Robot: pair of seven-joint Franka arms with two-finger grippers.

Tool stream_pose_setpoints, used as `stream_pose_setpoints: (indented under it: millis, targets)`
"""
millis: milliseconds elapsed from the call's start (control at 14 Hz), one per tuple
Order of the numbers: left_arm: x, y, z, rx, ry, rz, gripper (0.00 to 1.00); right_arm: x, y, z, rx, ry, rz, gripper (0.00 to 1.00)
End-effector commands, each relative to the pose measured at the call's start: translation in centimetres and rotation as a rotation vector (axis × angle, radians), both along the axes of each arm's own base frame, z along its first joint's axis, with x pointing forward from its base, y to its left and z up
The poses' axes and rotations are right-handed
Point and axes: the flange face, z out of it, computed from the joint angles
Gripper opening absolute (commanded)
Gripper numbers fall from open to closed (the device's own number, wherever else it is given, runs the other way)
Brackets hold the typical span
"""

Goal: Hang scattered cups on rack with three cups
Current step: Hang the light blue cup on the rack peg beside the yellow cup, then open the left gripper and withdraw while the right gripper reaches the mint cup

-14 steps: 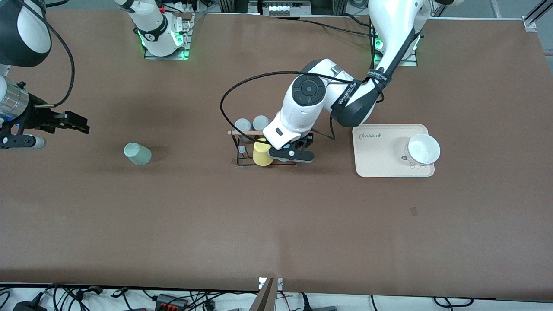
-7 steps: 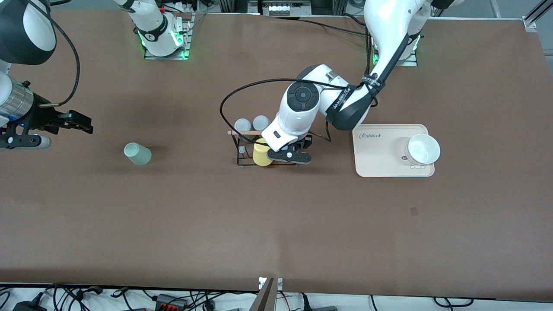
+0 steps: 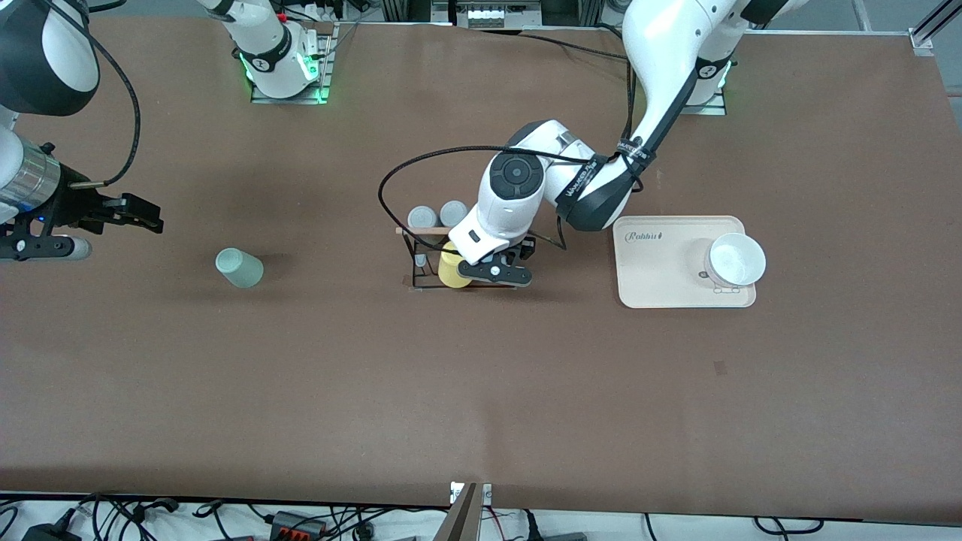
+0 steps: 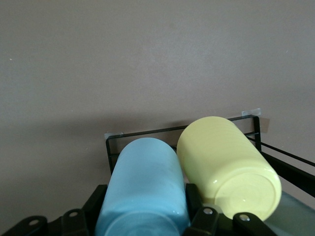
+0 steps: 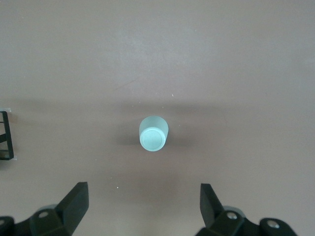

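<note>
While the left gripper (image 3: 492,272) clamps the blue cup (image 4: 145,189) over the rack (image 3: 421,259), beside the yellow cup (image 3: 452,269), the open right gripper (image 5: 142,209) waits near the green cup (image 3: 239,267)

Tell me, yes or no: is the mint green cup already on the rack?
No, the mint green cup stands alone on the table, toward the right arm's end, apart from the rack.

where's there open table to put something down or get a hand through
Bare table runs between the mint green cup and the rack, and all along the edge nearest the front camera. It is crowded at the rack: the left claw holds the light blue cup beside the yellow cup. The right claw waits open.
</note>
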Motion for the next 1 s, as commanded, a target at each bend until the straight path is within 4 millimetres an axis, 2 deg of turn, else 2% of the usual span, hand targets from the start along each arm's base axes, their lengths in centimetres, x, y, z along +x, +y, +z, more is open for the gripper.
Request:
stream_pose_setpoints:
  millis: [0, 71, 214, 429, 714, 786, 857, 929]
  targets:
    - [-0.1, 0.0, 0.1, 0.008, -0.014, -0.024, 0.25, 0.7, 1.1, -1.6, -0.010, 0.025, 0.031, 1.00]
    - [-0.1, 0.0, 0.0, 0.018, -0.021, -0.031, 0.25, 0.9, 1.7, -2.0, -0.012, 0.030, 0.042, 1.00]
    - [-0.2, -0.1, -0.2, 0.031, -0.029, -0.044, 0.25, 1.4, 1.8, -3.6, -0.013, 0.039, 0.041, 1.00]
    - [-0.2, -0.1, -0.3, 0.032, -0.030, -0.044, 0.26, 1.2, 1.9, -6.0, -0.013, 0.053, 0.038, 1.00]
    - [-0.3, -0.1, -0.6, 0.033, -0.025, -0.046, 0.30, 1.0, 1.9, -8.0, -0.013, 0.040, 0.034, 1.00]
    - [-0.2, -0.1, -0.6, 0.034, -0.026, -0.043, 0.38, 0.8, 1.9, -8.6, -0.013, 0.040, 0.027, 1.00]
    - [-0.2, -0.1, -0.6, 0.033, -0.025, -0.041, 0.57, 0.7, 2.1, -9.6, -0.015, 0.043, 0.010, 1.00]
    - [-0.2, 0.1, -0.5, 0.035, -0.022, -0.041, 0.91, 0.5, 2.8, -10.6, -0.018, 0.048, 0.002, 1.00]
